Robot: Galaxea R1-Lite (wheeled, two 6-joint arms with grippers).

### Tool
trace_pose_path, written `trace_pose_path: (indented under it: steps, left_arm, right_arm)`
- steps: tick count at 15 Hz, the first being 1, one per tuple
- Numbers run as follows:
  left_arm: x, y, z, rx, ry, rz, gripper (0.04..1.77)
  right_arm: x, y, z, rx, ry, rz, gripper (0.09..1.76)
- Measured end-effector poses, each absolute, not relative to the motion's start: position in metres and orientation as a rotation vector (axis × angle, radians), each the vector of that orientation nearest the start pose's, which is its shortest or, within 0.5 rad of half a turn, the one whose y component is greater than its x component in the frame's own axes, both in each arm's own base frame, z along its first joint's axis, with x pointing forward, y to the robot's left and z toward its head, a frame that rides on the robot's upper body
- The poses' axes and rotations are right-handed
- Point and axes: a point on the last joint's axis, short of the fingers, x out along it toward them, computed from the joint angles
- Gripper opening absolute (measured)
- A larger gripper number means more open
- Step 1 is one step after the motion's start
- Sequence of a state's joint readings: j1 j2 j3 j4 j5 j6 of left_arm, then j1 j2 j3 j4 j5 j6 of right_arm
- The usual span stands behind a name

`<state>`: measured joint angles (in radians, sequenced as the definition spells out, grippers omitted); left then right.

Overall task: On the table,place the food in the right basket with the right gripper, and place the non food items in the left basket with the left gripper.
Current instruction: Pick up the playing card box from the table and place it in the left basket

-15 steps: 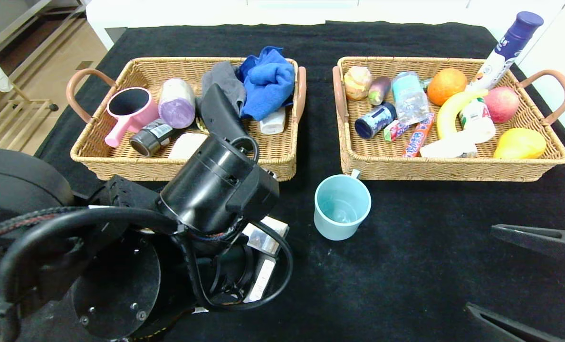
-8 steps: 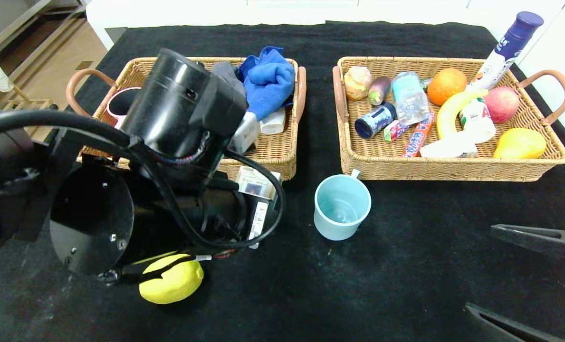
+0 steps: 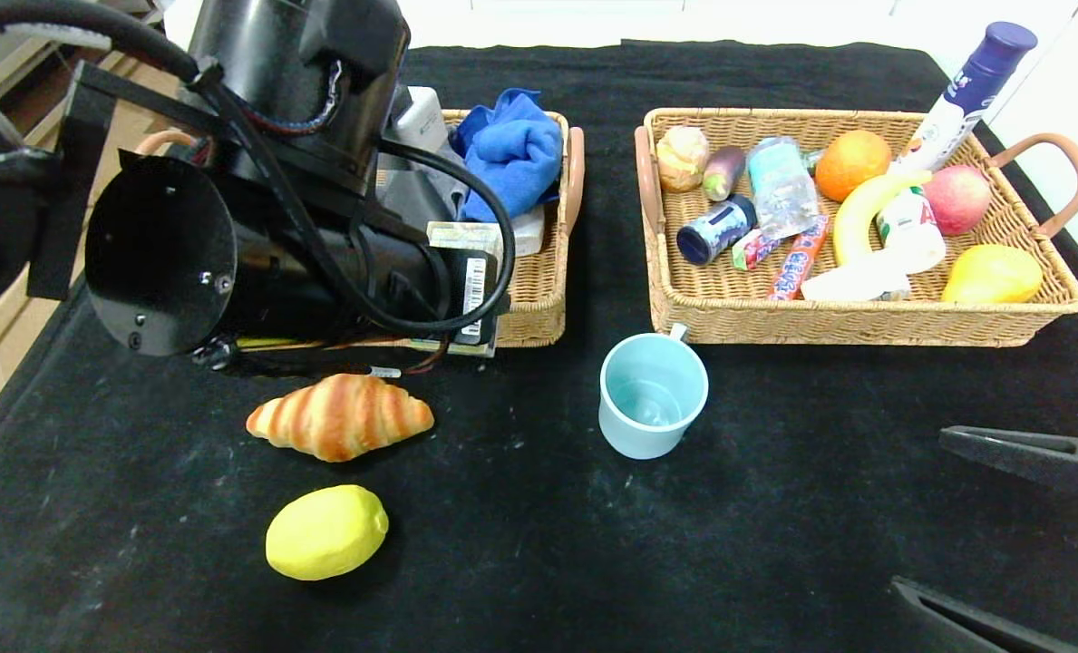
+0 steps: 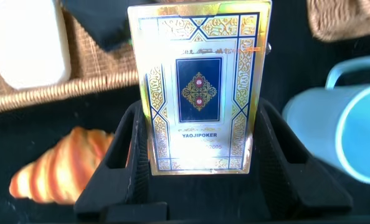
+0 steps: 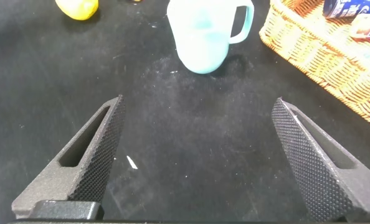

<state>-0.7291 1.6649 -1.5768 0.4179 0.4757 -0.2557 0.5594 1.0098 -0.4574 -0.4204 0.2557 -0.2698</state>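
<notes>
Wicker on both sides is already well filled. My left pincer (image 4: 197,168) grips the card box (image 4: 199,93) upright between its fingers, lifted above the near edge of the left basket (image 3: 539,299), so I judge that drop is next. The right basket (image 3: 856,317) holds an orange, banana, apple, bottles and sweets.

Left on the table (image 3: 774,508), as I read it: the croissant (image 3: 339,415) and lemon (image 3: 325,531) for the right side, and the mug (image 3: 653,394) for the left. The mug stands just in front of the right basket's near left corner.

My right pincer (image 5: 200,162) hangs wide open and empty low at the near right, well apart from both foods.

A blue cloth (image 3: 509,154) is heaped in the left basket's far right corner. My left arm hides most of that basket, so I can't tell what free floor remains for the box.
</notes>
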Motion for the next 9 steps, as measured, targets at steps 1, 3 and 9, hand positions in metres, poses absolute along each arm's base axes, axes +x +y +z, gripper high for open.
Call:
trace_pose_path:
  steps: [1,3,9]
  left_arm:
    - [0.231,-0.190,0.313,0.031,0.432,-0.190,1.01]
    - [0.240,-0.192,0.320,0.043,0.389,-0.190,1.01]
    - [0.273,-0.196,0.330,0.051,0.268,-0.166,1.01]
  right_arm:
    - [0.107,0.074,0.213,-0.275,0.024,0.827,1.71]
    - [0.107,0.073,0.213,-0.276,0.023,0.825,1.71]
    - [0.105,0.072,0.216,-0.273,0.008,0.821,1.71]
